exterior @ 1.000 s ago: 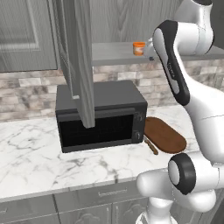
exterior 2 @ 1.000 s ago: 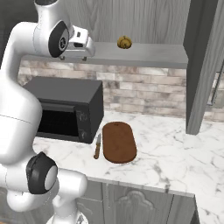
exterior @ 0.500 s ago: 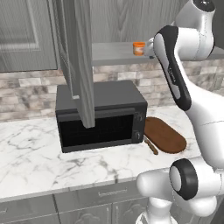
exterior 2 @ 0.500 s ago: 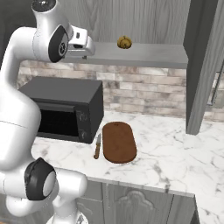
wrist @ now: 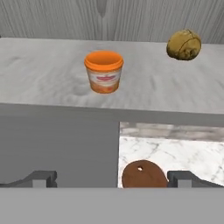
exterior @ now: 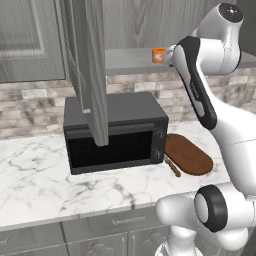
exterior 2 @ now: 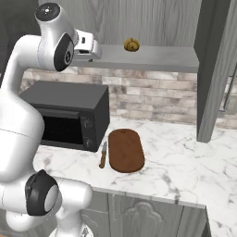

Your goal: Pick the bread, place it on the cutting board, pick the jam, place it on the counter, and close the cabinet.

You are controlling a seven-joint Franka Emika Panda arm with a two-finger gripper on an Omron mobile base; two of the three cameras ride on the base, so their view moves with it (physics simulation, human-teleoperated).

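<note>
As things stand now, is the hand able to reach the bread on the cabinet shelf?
Probably yes. The hand is open at the shelf's front edge, and the bread sits uncovered further back and off to one side. The jam stands apart from it, so nothing blocks the way.
</note>
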